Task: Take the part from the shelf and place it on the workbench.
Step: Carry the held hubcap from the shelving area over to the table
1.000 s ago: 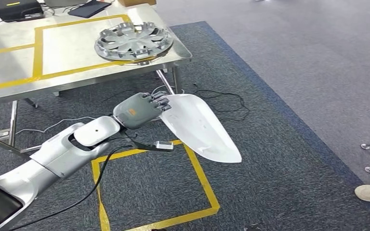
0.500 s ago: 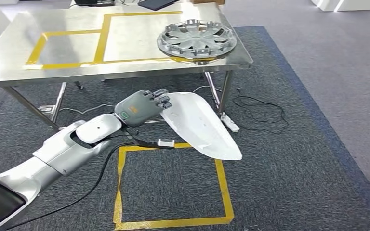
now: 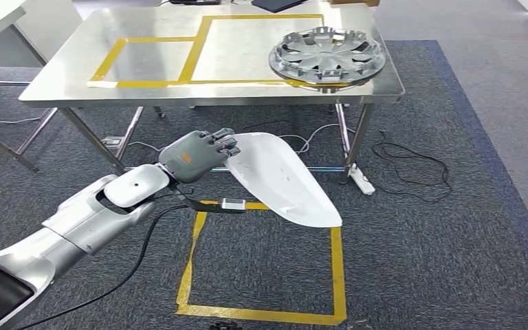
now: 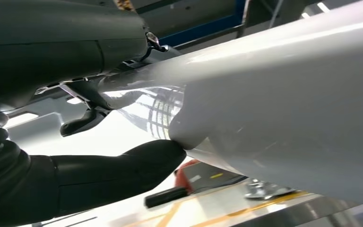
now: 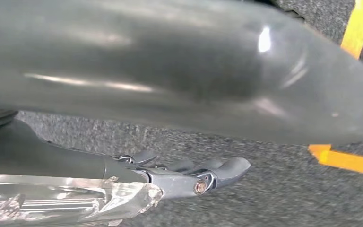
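Workbench (image 3: 69, 79): you are looking at a steel table that is standing on the dark carpet, with yellow tape rectangles on its top. I am taking it as the landmark for all places below.
Carpet square (image 3: 267, 315): a yellow tape square is lying on the floor in front of the workbench, on the robot's side.
White part (image 3: 285, 182): you are seeing a long, pointed white shell that is hanging in the air in front of the workbench, lower than its top and above the tape square. It is not touching the table.
Hubcap (image 3: 326, 57): a silver wheel cover is lying on the workbench, near its right front corner.
Left hand (image 3: 196, 155): it is gripping the wide end of the white part, with the fingers wrapped over the edge and the thumb (image 4: 123, 163) pressing from the other side.
Right hand (image 5: 184, 177): it is hanging over the carpet with its fingers lying close together and almost straight; you cannot tell if it is holding anything.
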Controlling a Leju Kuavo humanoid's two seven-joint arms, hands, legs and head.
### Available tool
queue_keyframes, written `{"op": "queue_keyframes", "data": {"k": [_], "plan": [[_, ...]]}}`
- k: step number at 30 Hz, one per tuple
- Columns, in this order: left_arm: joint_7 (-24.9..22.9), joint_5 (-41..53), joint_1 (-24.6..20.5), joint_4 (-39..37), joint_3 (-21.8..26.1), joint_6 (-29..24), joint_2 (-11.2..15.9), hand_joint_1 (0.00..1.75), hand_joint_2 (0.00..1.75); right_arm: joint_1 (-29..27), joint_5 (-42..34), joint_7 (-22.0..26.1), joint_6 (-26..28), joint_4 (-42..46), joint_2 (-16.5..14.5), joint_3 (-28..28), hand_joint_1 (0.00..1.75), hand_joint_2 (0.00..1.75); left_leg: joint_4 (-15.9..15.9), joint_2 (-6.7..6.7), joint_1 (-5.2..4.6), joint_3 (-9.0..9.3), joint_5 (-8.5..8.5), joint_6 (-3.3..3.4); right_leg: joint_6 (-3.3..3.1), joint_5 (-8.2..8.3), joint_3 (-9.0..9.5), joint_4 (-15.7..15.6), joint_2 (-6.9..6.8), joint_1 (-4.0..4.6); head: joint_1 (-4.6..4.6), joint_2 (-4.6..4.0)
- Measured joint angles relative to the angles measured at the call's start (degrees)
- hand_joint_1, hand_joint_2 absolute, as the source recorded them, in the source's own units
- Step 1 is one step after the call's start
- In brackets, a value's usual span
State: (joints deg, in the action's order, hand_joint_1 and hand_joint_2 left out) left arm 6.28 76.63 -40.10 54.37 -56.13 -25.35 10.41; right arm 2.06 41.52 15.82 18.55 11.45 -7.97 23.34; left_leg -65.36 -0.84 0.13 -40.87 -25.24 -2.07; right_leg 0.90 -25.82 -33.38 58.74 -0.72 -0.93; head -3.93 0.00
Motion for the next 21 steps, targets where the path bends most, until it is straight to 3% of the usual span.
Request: {"op": "queue_keyframes", "data": {"k": [2, 3, 4, 6, 7, 9, 11, 12, 13, 14, 15, 17, 18, 19, 21], "plan": [[-0.04, -0.13, -0.01, -0.14, 0.04, 0.0, -0.15, 1.69, 1.75, -0.1, 0.0, 0.0, -0.01, 0.0, 0.01, 0.18, 0.0, 0.0, 1.51, 3.4, -0.15, 1.16, 1.52, 0.12, 0.31, -0.57, 0.45, 0.09, -3.24, 0.35, -0.11, 0.0], [-0.06, -0.19, -0.13, -0.17, 0.06, -0.01, -0.24, 1.69, 1.75, -0.06, 0.0, 0.0, -0.01, 0.0, 0.01, 0.26, 0.0, 0.0, 5.88, 4.72, -0.34, 3.43, 3.41, 0.44, 0.63, -0.88, 0.7, 0.13, -4.39, 0.61, -0.11, 0.01], [-0.07, -0.23, -0.2, -0.19, 0.05, -0.02, -0.32, 1.69, 1.75, -0.05, -0.01, 0.0, -0.01, 0.0, 0.02, 0.31, 0.0, 0.0, 7.38, 5.42, -0.51, 4.15, 3.49, 0.73, 0.9, -1.08, 0.87, 0.1, -5.05, 0.89, -0.06, 0.01], [-0.09, -0.28, -0.17, -0.31, 0.05, -0.04, -0.37, 1.69, 1.75, -0.02, -0.02, 0.0, 0.01, 0.0, 0.02, 0.39, 0.0, 0.0, 7.94, 4.35, -0.55, 4.2, 3.2, 1.49, 1.39, -1.4, 1.33, -0.15, -6.49, 1.13, 0.1, 0.02], [-0.1, -0.29, -0.12, -0.38, 0.09, -0.04, -0.29, 1.69, 1.75, 0.01, -0.02, 0.01, 0.01, 0.01, 0.02, 0.4, 0.0, 0.0, 8.04, 3.58, -0.43, 4.24, 3.22, 1.8, 1.71, -1.76, 1.46, -0.03, -6.3, 1.07, 0.18, 0.02], [-0.11, -0.3, -0.23, -0.49, 0.19, -0.02, -0.29, 1.69, 1.75, 0.06, -0.03, 0.02, 0.02, 0.01, 0.02, 0.42, 0.0, 0.0, 8.21, 2.09, -0.08, 4.36, 3.35, 2.5, 2.23, -3.79, 0.34, 2.9, -3.55, 0.86, 0.38, 0.02], [-0.11, -0.32, -0.31, -0.55, 0.16, -0.01, -0.55, 1.69, 1.75, -0.09, -0.07, 0.02, 0.03, 0.0, 0.02, 0.43, 0.0, 0.0, 8.24, 0.49, 0.04, 4.34, 3.39, 2.95, 2.37, -7.14, -3.16, 10.17, -0.31, 0.76, 0.83, 0.02], [-0.11, -0.32, -0.2, -0.59, 0.09, 0.01, -0.68, 1.69, 1.75, -0.2, -0.09, 0.01, 0.03, 0.0, 0.02, 0.45, 0.0, 0.0, 8.23, -0.41, 0.02, 4.34, 3.39, 3.05, 2.37, -8.3, -5.13, 13.8, 0.29, 0.78, 1.02, 0.02], [-0.1, -0.32, -0.07, -0.65, 0.03, 0.01, -0.74, 1.69, 1.75, -0.28, -0.1, 0.01, 0.03, 0.0, 0.02, 0.46, 0.0, 0.0, 8.22, -1.33, 0.0, 4.35, 3.38, 3.08, 2.34, -8.46, -6.51, 15.88, 0.55, 0.8, 1.13, 0.01], [-0.1, -0.32, 0.05, -0.72, -0.01, 0.02, -0.75, 1.69, 1.75, -0.31, -0.1, 0.01, 0.03, 0.0, 0.02, 0.49, 0.0, 0.0, 8.2, -2.22, -0.01, 4.38, 3.39, 3.08, 2.29, -7.51, -6.99, 15.89, 0.68, 0.8, 1.18, 0.02], [-0.1, -0.32, 0.11, -0.78, -0.01, 0.02, -0.76, 1.69, 1.75, -0.3, -0.1, 0.01, 0.03, 0.0, 0.02, 0.5, 0.0, 0.0, 8.18, -3.09, 0.0, 4.44, 3.39, 3.05, 2.2, -5.55, -6.38, 13.66, 0.92, 0.75, 1.2, 0.01], [-0.11, -0.33, 0.05, -0.85, 0.0, 0.02, -0.81, 1.69, 1.75, -0.24, -0.1, 0.02, 0.04, -0.01, 0.02, 0.56, 0.0, 0.0, 8.09, -4.7, 0.01, 4.47, 3.42, 2.78, 2.06, -1.36, -3.38, 6.11, 3.01, 0.37, 1.25, 0.01], [-0.12, -0.34, -0.03, -0.85, 0.01, 0.02, -0.86, 1.69, 1.75, -0.21, -0.1, 0.02, 0.05, -0.02, 0.02, 0.6, 0.0, 0.0, 7.99, -5.47, 0.02, 4.33, 3.49, 2.53, 2.0, -0.26, -1.95, 3.01, 4.19, 0.15, 1.26, 0.0], [-0.11, -0.34, -0.09, -0.86, 0.01, 0.03, -0.9, 1.69, 1.75, -0.18, -0.1, 0.02, 0.05, -0.03, 0.02, 0.62, 0.0, 0.0, 7.95, -6.14, 0.08, 4.09, 3.62, 2.18, 1.92, 0.09, -1.1, 1.21, 5.07, 0.03, 1.27, 0.0], [-0.11, -0.34, -0.11, -0.92, 0.02, 0.03, -0.8, 1.69, 1.75, -0.14, -0.13, 0.02, 0.05, -0.04, 0.01, 0.65, 0.0, 0.0, 8.03, -7.43, 0.31, 3.6, 4.01, 1.43, 1.5, -0.08, -0.61, 0.46, 4.76, 0.08, 1.24, 0.01]]}}
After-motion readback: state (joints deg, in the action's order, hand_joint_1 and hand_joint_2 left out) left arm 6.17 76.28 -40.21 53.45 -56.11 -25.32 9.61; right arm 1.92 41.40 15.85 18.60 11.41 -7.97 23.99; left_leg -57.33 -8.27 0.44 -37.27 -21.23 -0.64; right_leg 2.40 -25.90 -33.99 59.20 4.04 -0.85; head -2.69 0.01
